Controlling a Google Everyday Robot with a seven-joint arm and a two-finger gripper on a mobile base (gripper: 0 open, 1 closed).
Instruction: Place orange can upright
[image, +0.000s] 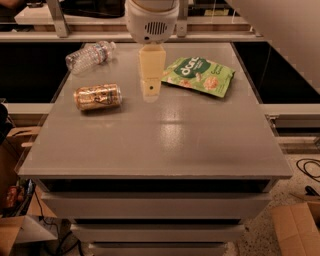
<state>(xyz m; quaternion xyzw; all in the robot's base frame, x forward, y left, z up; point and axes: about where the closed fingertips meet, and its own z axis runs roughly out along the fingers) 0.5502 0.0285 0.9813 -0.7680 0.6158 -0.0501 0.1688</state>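
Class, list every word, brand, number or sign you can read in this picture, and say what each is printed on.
"da...": large white brand word on the green snack bag; the remaining letters blur.
Smaller pale print on the bag's right side: too small to read.
Dark lettering on the orange can, lying on its side: blurred, unreadable.
Label on the water bottle: unreadable.
The pincer, hanging over the table between can and bag: no text.

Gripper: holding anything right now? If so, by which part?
Nothing is held. The gripper hangs above the table, apart from the orange can, which lies on its side on the tabletop.
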